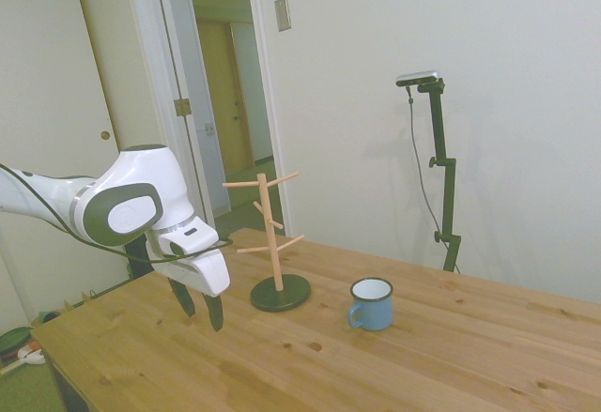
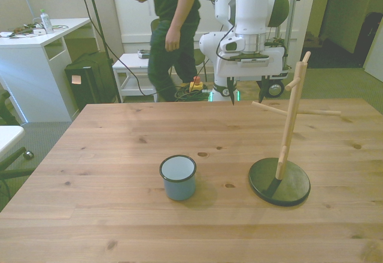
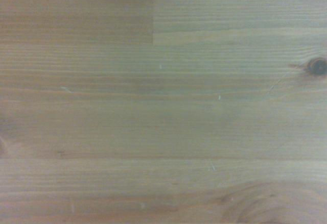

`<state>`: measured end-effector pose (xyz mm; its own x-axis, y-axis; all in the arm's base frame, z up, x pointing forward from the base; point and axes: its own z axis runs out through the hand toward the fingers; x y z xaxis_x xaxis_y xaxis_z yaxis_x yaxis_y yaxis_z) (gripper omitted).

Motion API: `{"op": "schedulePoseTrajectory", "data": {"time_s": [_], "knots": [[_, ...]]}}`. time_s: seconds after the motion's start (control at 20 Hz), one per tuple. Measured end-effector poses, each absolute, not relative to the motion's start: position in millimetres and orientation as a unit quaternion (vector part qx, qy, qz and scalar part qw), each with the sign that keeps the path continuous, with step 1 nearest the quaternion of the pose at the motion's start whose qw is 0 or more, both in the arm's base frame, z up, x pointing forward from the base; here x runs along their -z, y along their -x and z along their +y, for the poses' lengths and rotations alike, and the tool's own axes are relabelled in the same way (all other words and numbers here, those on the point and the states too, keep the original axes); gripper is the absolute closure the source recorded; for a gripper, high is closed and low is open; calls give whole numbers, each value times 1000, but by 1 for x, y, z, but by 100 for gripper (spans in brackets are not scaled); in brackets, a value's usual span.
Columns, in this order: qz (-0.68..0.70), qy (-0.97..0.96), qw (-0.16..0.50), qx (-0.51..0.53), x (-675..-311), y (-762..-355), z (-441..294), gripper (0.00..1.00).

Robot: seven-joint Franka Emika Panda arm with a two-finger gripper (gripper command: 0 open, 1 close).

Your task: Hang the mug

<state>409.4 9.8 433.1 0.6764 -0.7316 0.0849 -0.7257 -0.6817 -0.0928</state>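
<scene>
Blue enamel, the mug [image 2: 178,177] sits upright on the table [image 2: 108,155], well apart from the wooden peg stand [image 2: 287,137]. Farther back the gripper [image 1: 201,307] hangs empty, fingers wide apart. Nothing is done yet: grasping, lifting and hanging remain.

The table [image 2: 119,215] is showing planks of pale wood with dark knots and a smooth, faintly satin finish (the wrist view is picking up fine grain lines and a few small scratches). The mug [image 2: 178,178] is looking like glossy enamel, light blue outside and white inside. The peg stand [image 2: 289,125] is showing bare, matt light wood on a dark, slightly shiny round base [image 2: 279,182]. The arm [image 1: 127,207] is wearing smooth, glossy white plastic shells.
</scene>
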Motion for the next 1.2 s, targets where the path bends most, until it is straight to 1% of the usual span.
{"op": "schedulePoseTrajectory", "data": {"time_s": [0.2,0.35,0.55,0.7,0.95,1.1,1.2], "knots": [[405,912,33,57,-432,-409,-3,0],[431,899,47,64,-439,-410,-49,0],[468,878,60,79,-463,-422,-115,0],[492,865,62,79,-483,-444,-154,0],[512,854,67,68,-509,-506,-186,0],[520,850,61,60,-510,-536,-203,0],[526,847,57,56,-504,-549,-214,0]]}}
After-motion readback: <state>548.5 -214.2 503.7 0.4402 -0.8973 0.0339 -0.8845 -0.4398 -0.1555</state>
